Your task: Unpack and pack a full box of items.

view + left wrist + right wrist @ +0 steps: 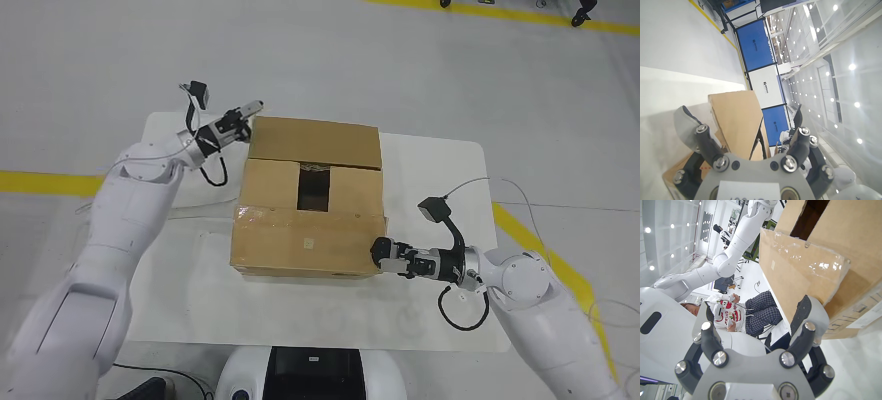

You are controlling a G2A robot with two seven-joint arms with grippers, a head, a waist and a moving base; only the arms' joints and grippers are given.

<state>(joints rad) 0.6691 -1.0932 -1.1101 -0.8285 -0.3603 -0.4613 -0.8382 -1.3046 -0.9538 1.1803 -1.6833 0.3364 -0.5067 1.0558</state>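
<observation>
**Left pincer** [741, 108]: jaws spread wide, holding nothing. Pale grey shells sit over black links, bolted to a round metal plate. It stands at the far left corner of the box [308, 205]. The opened far flap [734, 117] shows between its fingers [685, 121]: brown corrugated board with a ragged, torn edge.

**Right pincer** [755, 300]: jaws likewise wide, empty. The pads [803, 308] are dark ribbed rubber. It sits low at the box's near right corner, one finger just beside the cardboard; whether it touches cannot be told.

**Box**: rectangular carton of matt brown cardboard, standing in the middle of the smooth white bench [440, 175].
- Top view: two inner flaps lie nearly shut, leaving a dark oblong gap [314, 188] between them. The contents cannot be told. The far flap is folded outward and the near flap [305, 238] inward.
- Right wrist view, finer surface detail: crinkled glossy clear tape [810, 260] runs along the near flap's edge. The flap also carries a small pale sticker [773, 265]. The side wall has black printed marks and a white label [868, 315].
</observation>
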